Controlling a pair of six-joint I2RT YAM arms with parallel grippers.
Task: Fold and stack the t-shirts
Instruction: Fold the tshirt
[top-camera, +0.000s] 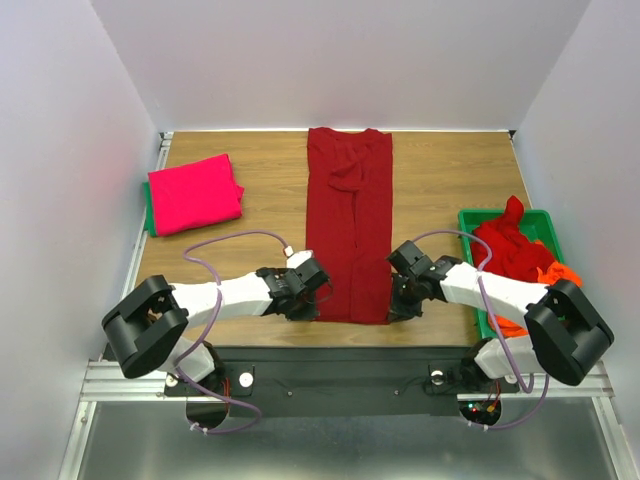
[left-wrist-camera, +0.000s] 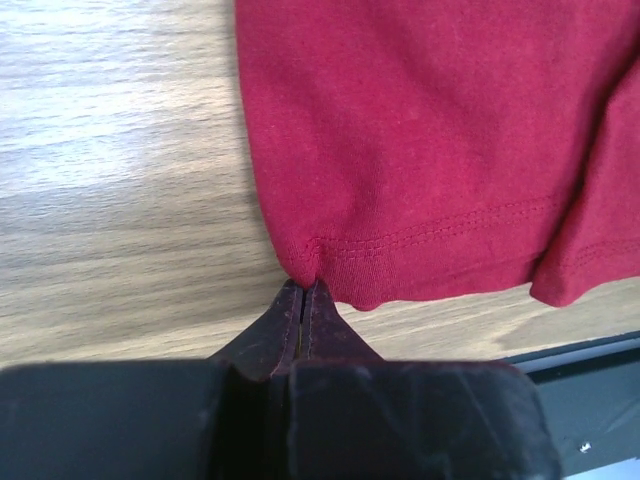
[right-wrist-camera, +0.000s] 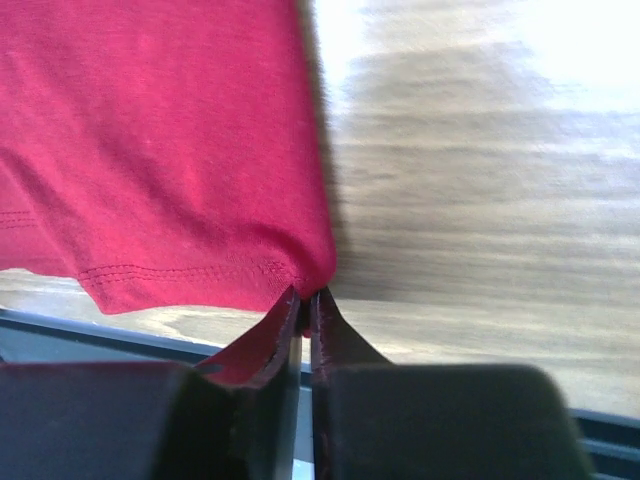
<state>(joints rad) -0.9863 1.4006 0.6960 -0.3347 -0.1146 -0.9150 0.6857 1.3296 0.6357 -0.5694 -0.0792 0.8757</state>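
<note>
On counter (top-camera: 250, 200), dark red shirt (top-camera: 350, 220) lies lengthwise; left tool (left-wrist-camera: 302, 292) pinches near-left hem corner, right tool (right-wrist-camera: 306, 298) pinches near-right corner.

Lengthwise dark red t-shirt (top-camera: 349, 225), left gripper (top-camera: 312, 303), right gripper (top-camera: 397, 306) at near corners

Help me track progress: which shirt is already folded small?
The bright pink shirt, far left; the dark red shirt lies in a long strip, the heaped shirts in the green tray.
</note>
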